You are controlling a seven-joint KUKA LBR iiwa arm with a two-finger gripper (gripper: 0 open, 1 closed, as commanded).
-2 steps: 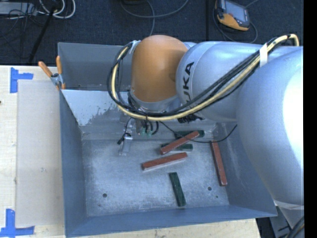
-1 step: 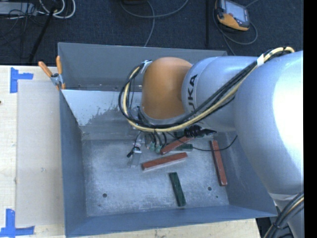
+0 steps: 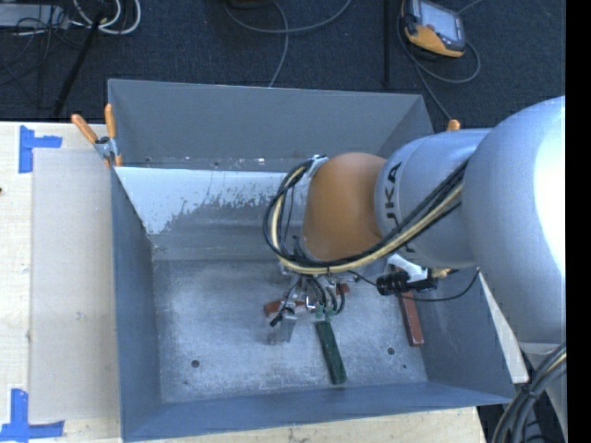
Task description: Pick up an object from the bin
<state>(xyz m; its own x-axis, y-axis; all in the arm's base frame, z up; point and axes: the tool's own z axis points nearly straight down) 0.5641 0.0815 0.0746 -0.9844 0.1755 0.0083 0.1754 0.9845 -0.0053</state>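
Gripper (image 3: 303, 308), open or closed impossible to tell, hovers at the top end of a long dark-green flat stick (image 3: 330, 353) in the grey metal bin (image 3: 185, 247); centring over it before closing looks wisest.

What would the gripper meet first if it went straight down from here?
Below the gripper, probably the upper end of the dark green stick, otherwise the bin floor; depth is unclear.

Grey bin (image 3: 199, 330), as I view it from above. On its scuffed floor lie a dark green stick (image 3: 331, 353) near the front wall, a brown bar (image 3: 412, 321) to its right, and a small reddish piece (image 3: 274, 308) mid-floor.
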